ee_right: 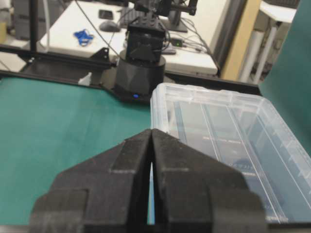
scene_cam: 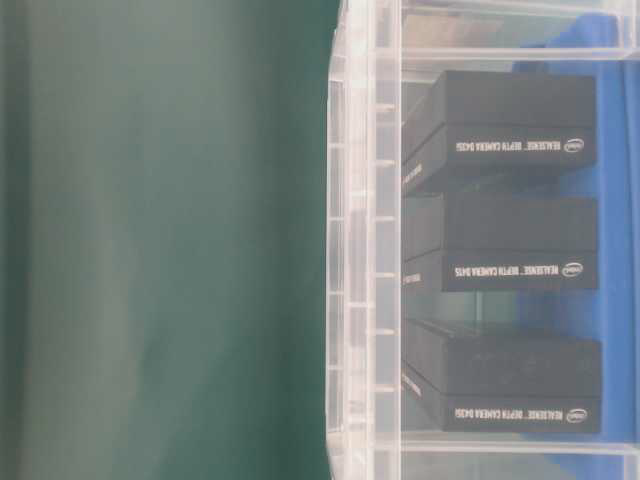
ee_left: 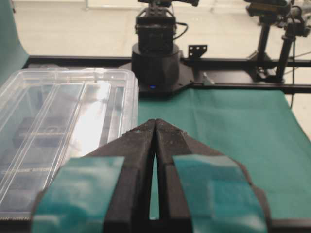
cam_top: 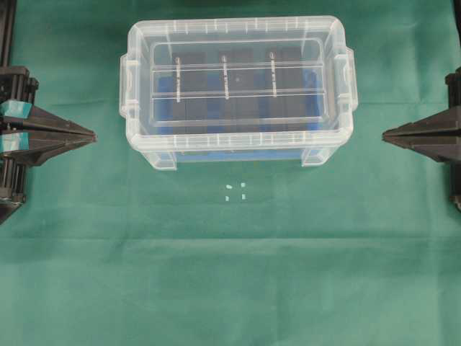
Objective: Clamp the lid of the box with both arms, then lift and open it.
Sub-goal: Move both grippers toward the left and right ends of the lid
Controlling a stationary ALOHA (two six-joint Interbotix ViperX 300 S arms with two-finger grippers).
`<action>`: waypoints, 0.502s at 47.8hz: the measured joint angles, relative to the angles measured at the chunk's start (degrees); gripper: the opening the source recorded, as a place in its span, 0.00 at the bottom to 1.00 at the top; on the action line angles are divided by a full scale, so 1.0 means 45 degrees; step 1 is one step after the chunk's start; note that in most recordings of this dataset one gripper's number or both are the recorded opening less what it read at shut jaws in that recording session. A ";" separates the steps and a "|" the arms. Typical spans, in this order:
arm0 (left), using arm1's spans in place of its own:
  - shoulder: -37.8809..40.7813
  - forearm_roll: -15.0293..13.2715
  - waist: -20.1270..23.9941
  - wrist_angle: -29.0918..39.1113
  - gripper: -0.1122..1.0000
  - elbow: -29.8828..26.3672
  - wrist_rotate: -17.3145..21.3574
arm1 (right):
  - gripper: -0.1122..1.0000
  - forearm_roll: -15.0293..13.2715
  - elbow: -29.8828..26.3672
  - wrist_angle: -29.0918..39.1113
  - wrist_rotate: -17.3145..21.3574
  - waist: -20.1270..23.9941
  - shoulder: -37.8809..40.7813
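Clear lid (cam_top: pixel 238 76) rests on the box (cam_top: pixel 238 148) between both pressed-together fingers, left (cam_top: pixel 92 134) and right (cam_top: pixel 385 134), untouched.

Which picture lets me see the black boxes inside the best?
The table-level view: the three black boxes show large on the right through the tub's clear wall, white lettering visible. The overhead view shows them small under the lid. Both wrist views show only dim dark shapes.

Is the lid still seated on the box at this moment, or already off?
On. The lid lies flat inside the rim of the box, covering the black boxes; neither the left pincer nor the right pincer touches it.
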 measured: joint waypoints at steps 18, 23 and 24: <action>0.0098 0.0078 -0.0020 0.1035 0.11 -0.0410 0.0273 | 0.10 0.0000 -0.0527 0.1855 0.0137 0.0000 0.0469; 0.0098 0.0059 0.0156 0.1035 0.11 -0.0410 0.0313 | 0.10 0.0000 -0.0625 0.1914 0.0137 -0.0352 0.0488; 0.0098 0.0078 0.0234 0.1035 0.11 -0.0410 0.0313 | 0.10 0.0000 -0.0664 0.1934 0.0137 -0.0488 0.0488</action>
